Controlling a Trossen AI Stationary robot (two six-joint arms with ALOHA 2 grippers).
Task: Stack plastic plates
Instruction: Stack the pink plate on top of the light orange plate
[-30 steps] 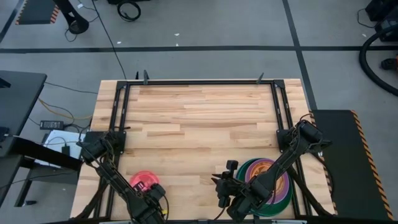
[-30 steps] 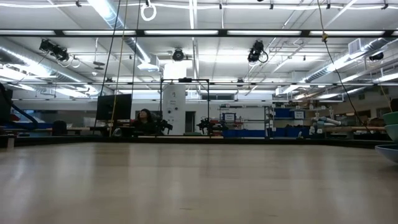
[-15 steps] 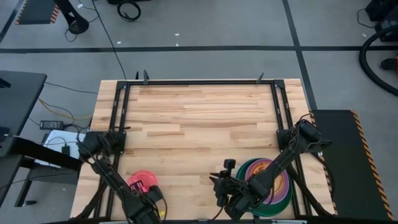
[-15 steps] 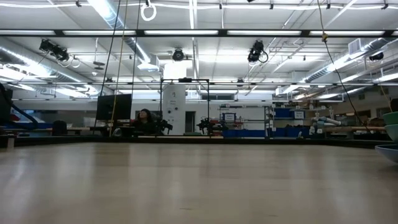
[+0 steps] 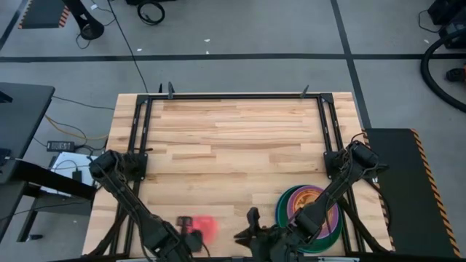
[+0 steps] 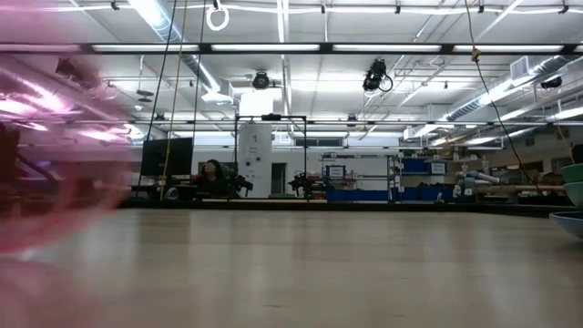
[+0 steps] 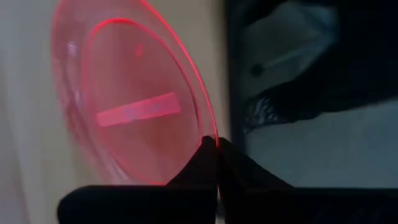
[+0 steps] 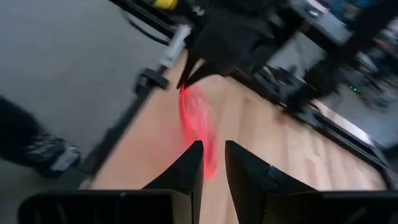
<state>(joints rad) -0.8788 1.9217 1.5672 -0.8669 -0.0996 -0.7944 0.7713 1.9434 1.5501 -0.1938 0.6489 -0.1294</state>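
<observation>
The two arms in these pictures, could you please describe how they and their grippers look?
Both arms are dark, slim and jointed, with black cabling along them. The left gripper ends in two flat black fingers tapering to thin tips. The right gripper has two black, wedge-shaped fingers on a dark crossbar. No markings are legible.

A pale butcher-block wooden surface fills the middle of the scene, edged by a black metal frame along its far side and both flanks. Around it lies a grey concrete floor crossed by dark tape lines. A black side table stands to the left, with a black power adapter and cables beside it. To the right lies a black floor mat with a striped orange edge. Far across the room, white ceiling light strips run overhead.
</observation>
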